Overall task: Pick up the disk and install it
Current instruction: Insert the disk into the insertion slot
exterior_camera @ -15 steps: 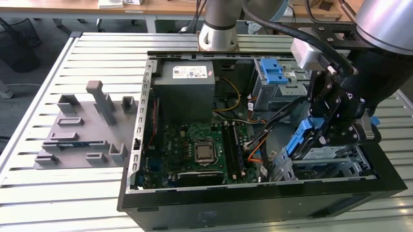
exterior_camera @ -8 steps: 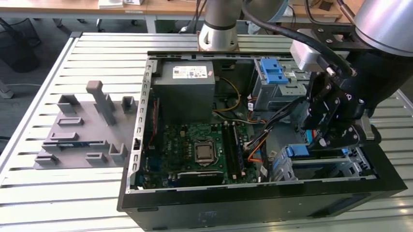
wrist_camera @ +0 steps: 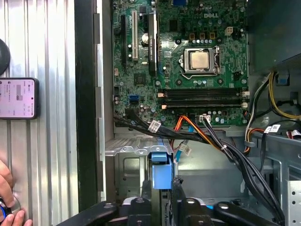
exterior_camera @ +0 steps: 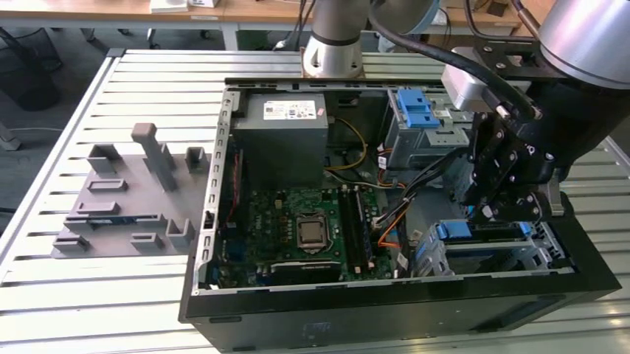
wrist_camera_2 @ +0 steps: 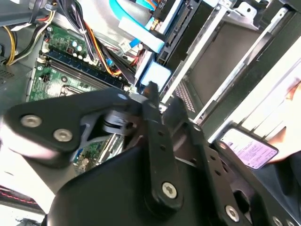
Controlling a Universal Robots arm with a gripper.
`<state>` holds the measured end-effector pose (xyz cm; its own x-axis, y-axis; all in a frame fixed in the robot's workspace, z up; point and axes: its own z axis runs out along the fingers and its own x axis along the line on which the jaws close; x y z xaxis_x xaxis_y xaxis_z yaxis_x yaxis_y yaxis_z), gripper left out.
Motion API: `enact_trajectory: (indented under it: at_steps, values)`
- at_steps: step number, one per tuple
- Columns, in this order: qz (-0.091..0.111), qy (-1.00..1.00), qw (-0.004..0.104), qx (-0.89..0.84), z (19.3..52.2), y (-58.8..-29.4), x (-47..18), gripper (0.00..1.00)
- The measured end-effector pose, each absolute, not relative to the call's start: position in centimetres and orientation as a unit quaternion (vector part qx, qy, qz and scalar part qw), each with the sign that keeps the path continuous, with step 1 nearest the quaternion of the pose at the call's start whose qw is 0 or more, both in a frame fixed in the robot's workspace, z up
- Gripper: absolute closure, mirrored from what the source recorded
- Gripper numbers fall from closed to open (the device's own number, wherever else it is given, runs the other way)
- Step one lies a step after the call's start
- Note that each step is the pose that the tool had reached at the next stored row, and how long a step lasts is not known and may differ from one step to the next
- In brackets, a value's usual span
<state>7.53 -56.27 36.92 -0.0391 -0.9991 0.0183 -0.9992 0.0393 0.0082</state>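
Between the jaws, set narrow, sits the blue carrier bracket of the disk [wrist_camera: 160, 170]; in the first wrist view one black finger [wrist_camera: 146, 187] stands on each side of that blue tab, close against it (the exact contact on the far finger is hard to make out). In the second wrist view the fingertips [wrist_camera_2: 151, 92] point at the same pale blue piece [wrist_camera_2: 155, 75].

In the exterior view the disk [exterior_camera: 482, 231] lies at the lower right of the frame, its blue frame level with the top of the lower drive bay [exterior_camera: 536, 254], directly under the arm's black wrist. The bay is a grey metal cage in the lower right corner of the open computer case [exterior_camera: 394, 304].

Just to the exterior view's left of the bay, orange and black cables [exterior_camera: 394, 221] run across to the green motherboard [exterior_camera: 295, 221], whose processor socket [wrist_camera: 200, 59] shows square and silver in the first wrist view. Above the board, in the upper middle of the exterior frame, stands the grey power-supply box [exterior_camera: 285, 136], and to its right a second drive bay topped by a blue latch [exterior_camera: 418, 110].

The case rests on a slatted metal counter [exterior_camera: 59, 295]. At the left of the exterior frame a grey fixture tray [exterior_camera: 123, 203] lies on the counter, right beside the case. In the first wrist view a phone [wrist_camera: 18, 98] lies on the slats, with a person's hand [wrist_camera: 6, 190] near it.
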Motion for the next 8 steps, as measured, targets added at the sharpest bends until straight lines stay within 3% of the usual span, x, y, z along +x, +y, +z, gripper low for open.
enact_trajectory:
  at_steps: [1, 4, 8]
  values:
    - [0.003, -0.721, 0.010, 0.693, 36.80, -56.27, 7.53, 0.70]
    - [0.003, -0.721, 0.010, 0.693, 36.33, -56.27, 7.54, 0.87]
    - [0.004, -0.721, 0.010, 0.693, 36.09, -56.27, 7.56, 0.89]
